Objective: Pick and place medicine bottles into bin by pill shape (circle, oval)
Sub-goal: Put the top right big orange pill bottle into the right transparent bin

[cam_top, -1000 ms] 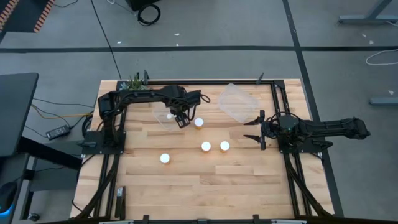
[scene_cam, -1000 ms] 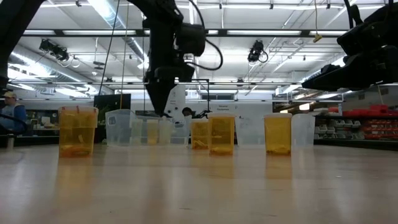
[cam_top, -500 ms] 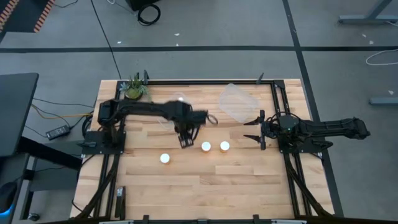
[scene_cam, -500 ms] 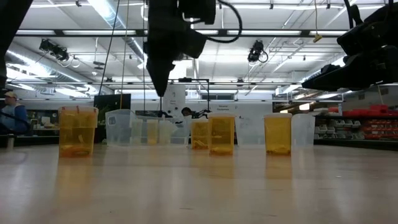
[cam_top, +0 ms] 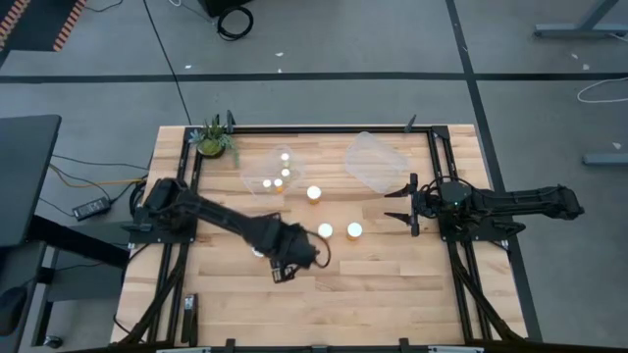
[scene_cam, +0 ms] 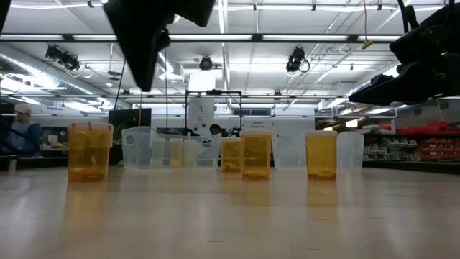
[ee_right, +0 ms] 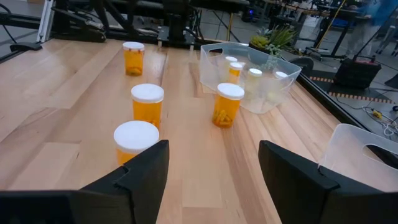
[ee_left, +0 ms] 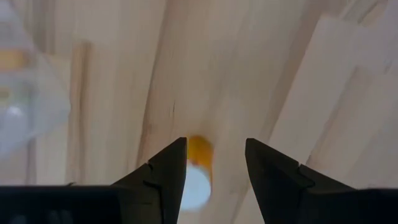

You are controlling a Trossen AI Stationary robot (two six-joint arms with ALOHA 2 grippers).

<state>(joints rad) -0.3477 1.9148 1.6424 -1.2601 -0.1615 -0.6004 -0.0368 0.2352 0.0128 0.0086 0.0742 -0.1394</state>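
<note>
Three orange bottles with white caps stand on the table. Another one, at the near left, also shows in the low view. Several more bottles sit inside the clear bin at the far left. My left gripper is open and hangs above the near-left bottle. In the left wrist view its fingers frame that bottle without touching it. My right gripper is open and empty at the table's right.
A second clear bin stands at the far middle-right, with nothing showing in it. A small plant stands at the far left corner. Bare wood lies along the near edge. A person shows in the room beyond the table.
My left gripper has swung from over the far-left bin toward the table's near edge, passing the middle bottles. It now hangs over the near-left bottle. The bottles on the table have kept still.
</note>
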